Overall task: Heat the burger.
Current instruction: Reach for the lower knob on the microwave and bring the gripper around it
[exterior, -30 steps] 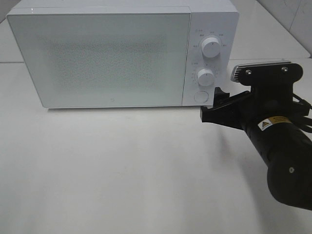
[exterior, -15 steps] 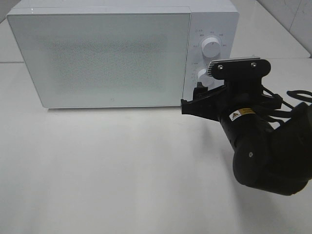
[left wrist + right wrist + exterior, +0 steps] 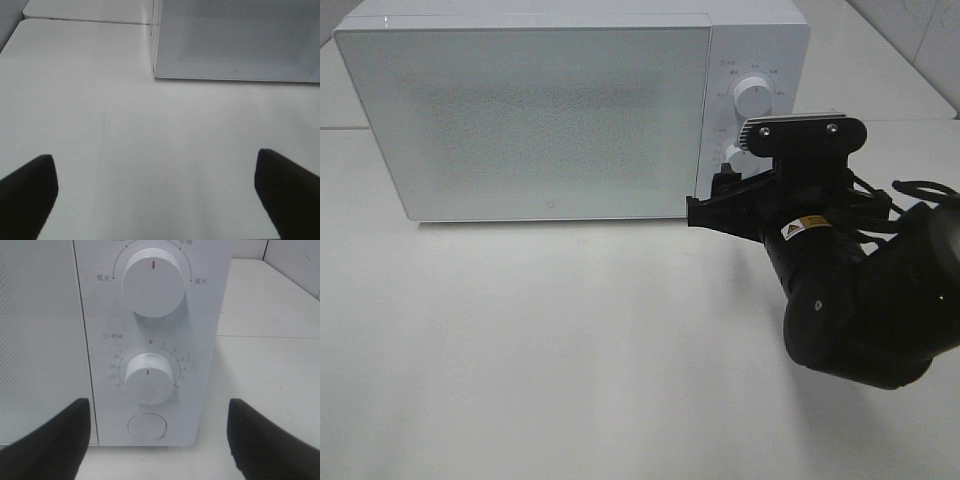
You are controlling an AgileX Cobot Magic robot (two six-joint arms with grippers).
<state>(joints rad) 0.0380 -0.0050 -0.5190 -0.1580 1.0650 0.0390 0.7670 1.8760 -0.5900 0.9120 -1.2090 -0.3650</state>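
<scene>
The burger is out of view in every frame. The white microwave (image 3: 540,120) stands at the back of the table with its door shut. My right gripper (image 3: 718,198) is open and empty, close in front of the control panel. In the right wrist view the gripper (image 3: 155,440) faces the lower timer knob (image 3: 149,378) and the round button (image 3: 146,426), with the upper knob (image 3: 151,282) above them. My left gripper (image 3: 155,190) is open and empty over the bare table, with the microwave's left front corner (image 3: 156,75) ahead of it.
The white table (image 3: 540,340) stretches in front of the microwave. The right arm's black body (image 3: 850,300) fills the right side of the high view. A second table surface (image 3: 270,300) lies to the right of the microwave.
My right arm has swung left and closer to the microwave, bringing its gripper from beside the panel to right in front of the knobs. The microwave has not changed.
</scene>
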